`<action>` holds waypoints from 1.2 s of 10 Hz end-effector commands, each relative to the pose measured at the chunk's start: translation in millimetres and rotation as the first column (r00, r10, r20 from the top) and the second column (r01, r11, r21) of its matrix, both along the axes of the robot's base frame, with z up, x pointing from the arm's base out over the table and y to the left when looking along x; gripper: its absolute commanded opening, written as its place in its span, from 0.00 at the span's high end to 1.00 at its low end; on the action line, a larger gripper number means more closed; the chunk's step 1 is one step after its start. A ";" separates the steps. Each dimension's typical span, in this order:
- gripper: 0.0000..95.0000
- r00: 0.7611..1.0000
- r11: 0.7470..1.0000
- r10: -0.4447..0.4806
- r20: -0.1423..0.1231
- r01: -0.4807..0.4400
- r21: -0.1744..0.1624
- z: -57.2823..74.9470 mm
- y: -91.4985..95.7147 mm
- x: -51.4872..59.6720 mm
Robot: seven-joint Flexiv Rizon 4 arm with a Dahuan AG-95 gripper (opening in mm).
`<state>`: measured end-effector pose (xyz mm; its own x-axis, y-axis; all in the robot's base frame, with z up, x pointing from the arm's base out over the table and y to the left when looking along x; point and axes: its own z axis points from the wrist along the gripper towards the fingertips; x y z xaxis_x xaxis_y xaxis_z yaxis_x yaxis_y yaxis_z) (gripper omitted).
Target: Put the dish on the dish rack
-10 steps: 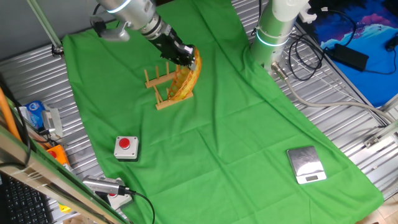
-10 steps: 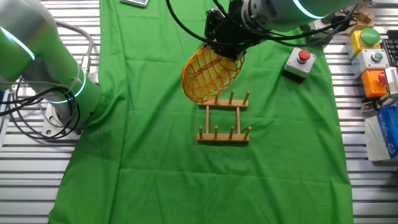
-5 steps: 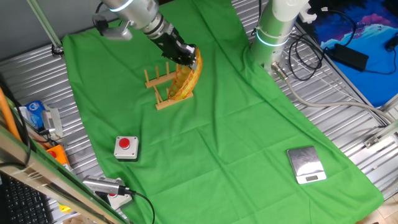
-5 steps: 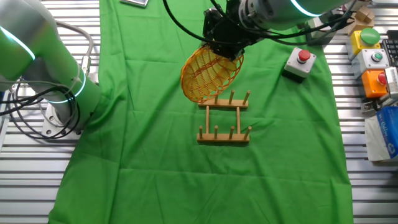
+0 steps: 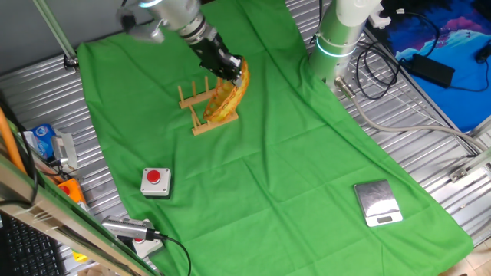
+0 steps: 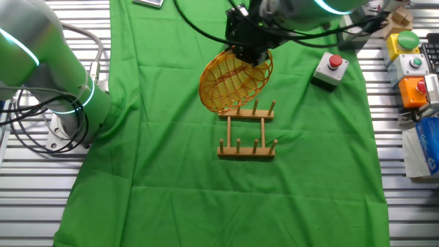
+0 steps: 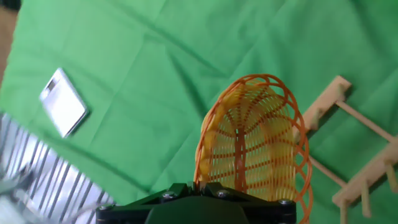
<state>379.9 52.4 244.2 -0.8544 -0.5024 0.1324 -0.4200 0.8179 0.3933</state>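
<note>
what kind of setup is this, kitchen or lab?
Most likely a robot lab bench, not a kitchen: a green cloth over a metal slatted table, red push buttons on boxes, a second robot arm's base and loose cables. The dish, dish rack and small scale do look domestic.

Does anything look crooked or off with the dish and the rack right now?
The dish leans tilted at one end of the rack, held by its rim in the tool. Nothing looks damaged.
</note>
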 end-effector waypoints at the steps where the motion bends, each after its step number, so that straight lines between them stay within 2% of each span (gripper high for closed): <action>1: 1.00 0.973 0.975 -0.214 0.084 0.218 -0.034 -0.4 0.7 1.6; 4: 1.00 0.963 0.965 -0.254 0.092 0.259 -0.037 -0.4 0.7 1.6; 8: 1.00 0.967 0.968 -0.247 0.067 0.250 -0.037 -0.4 0.7 1.6; 10: 1.00 0.965 0.966 -0.253 0.066 0.255 -0.038 -0.4 0.7 1.6; 12: 1.00 0.972 0.973 -0.229 0.050 0.231 -0.022 -0.4 0.7 1.6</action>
